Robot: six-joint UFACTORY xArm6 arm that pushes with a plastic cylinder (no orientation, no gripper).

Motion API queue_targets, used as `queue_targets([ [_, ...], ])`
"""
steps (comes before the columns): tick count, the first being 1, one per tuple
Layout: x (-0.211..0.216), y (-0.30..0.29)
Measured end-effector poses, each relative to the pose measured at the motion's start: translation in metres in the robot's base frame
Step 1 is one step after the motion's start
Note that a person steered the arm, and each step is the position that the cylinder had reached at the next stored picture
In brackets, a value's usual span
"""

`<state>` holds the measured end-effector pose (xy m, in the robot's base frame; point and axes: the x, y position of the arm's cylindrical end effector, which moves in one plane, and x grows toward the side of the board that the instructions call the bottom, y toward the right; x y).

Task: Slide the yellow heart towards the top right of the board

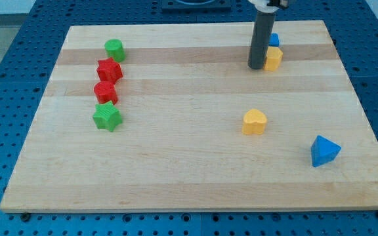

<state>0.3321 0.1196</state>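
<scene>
The yellow heart (254, 122) lies right of the board's centre, lower middle. My tip (256, 67) rests on the board near the view's top right, well above the heart. It stands just left of a second yellow block (273, 58), close to touching it. A small blue block (274, 40) sits right behind that yellow block, partly hidden by the rod.
A blue triangle (324, 151) lies at the lower right. On the left, a column runs down: green cylinder (114, 48), red star (109, 69), red hexagon-like block (105, 91), green star (107, 117). The wooden board (189, 177) sits on a blue perforated table.
</scene>
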Motion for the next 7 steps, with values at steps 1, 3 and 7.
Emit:
queue_targets([
  [1,0.0,0.004],
  [3,0.0,0.001],
  [7,0.22,-0.064],
])
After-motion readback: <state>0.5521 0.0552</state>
